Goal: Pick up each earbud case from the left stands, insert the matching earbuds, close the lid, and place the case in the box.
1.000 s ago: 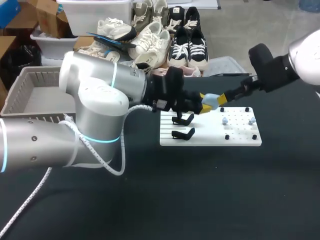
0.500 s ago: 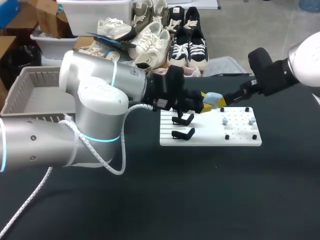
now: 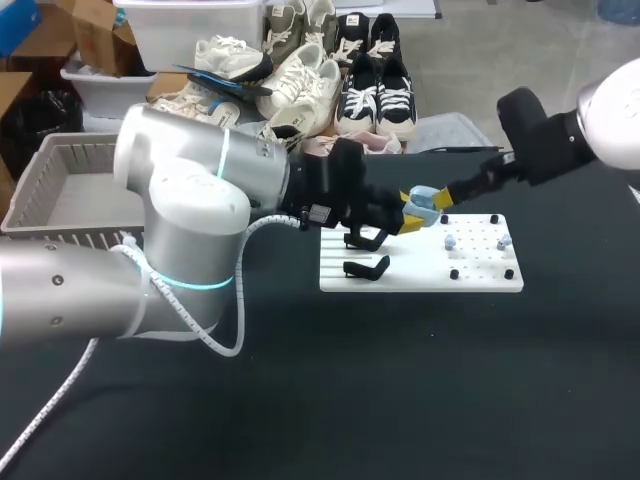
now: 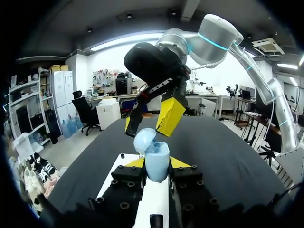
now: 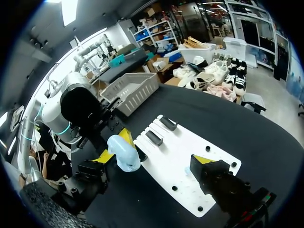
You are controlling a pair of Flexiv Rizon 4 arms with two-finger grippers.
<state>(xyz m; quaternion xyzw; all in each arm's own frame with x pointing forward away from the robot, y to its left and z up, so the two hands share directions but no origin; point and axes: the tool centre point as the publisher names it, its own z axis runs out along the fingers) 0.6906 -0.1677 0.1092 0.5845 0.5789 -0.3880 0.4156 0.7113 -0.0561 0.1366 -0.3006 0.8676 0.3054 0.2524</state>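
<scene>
Left tool (image 4: pixel 156 164) is pinching the pale-blue, glossy plastic earbud case (image 4: pixel 157 154) by its lower body, lid hinged open, above the white peg board (image 3: pixel 420 275). Right tool (image 4: pixel 149 121) is hovering at the lid, tips apart, gripping nothing. It's looking light, rigid, slick, so I'm judging the 2 flat sides safest, w/ the hinge the fragile bit.

The head camera is looking down from high behind the bench (image 3: pixel 420 400), taking in the white board (image 3: pixel 420 268). The left wrist camera is sitting close at the board's stand end, facing along it. The right wrist camera is facing back from the board's far end. All 3 are sharing the board and the case (image 3: pixel 422 203) near it.
</scene>
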